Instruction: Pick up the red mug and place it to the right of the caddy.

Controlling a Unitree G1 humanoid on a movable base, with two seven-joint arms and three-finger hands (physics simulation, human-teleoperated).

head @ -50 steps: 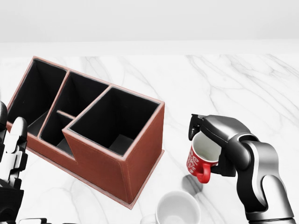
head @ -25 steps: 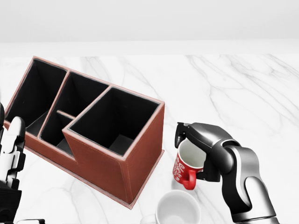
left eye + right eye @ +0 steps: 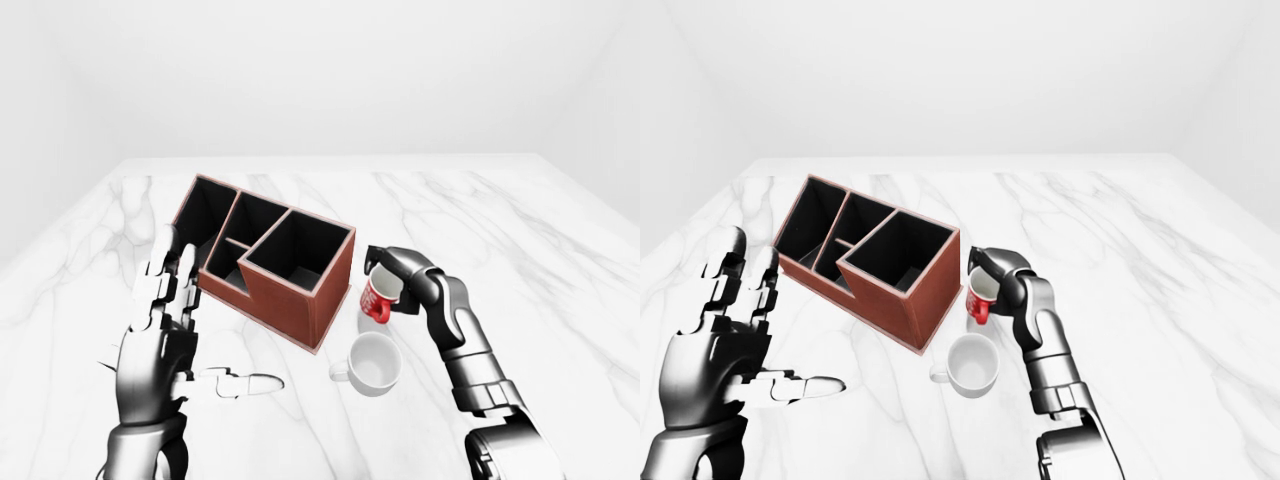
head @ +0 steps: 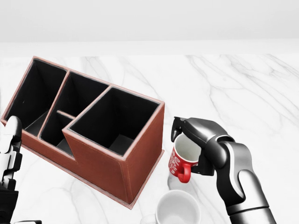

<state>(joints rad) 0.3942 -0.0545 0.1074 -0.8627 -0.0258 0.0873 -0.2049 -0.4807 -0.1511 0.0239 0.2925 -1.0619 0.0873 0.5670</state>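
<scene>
The right hand (image 4: 196, 147) grips the mug (image 4: 184, 161) from above and from the mug's right: its dark fingers (image 4: 180, 127) hook over the far rim while the palm presses the side wall away from the caddy (image 4: 117, 154). That hold leaves the handle free, pointing down toward the bottom of the head view, and keeps the wrist on the side away from the caddy, probably so the arm does not foul its wall. The mug tips a little, its open mouth turned up and toward the camera, so it looks carried rather than standing; a faint shadow lies on the surface (image 4: 243, 88) below it, and I cannot tell whether its base touches.

Relative to the caddy, the mug sits just beside the right end wall, near the lower right corner, with a narrow strip of marble between them. By my reading that is already the target side, so what remains is to lower it upright and let go. A white cup (image 4: 177, 209) stands below the caddy's right corner, close under the mug, which leaves little room for the set-down and is the likeliest thing to be knocked.

The left hand (image 3: 160, 340) hangs open to the left of the caddy, fingers spread upward and thumb stretched toward the cup, holding nothing and clear of the caddy's wall.
</scene>
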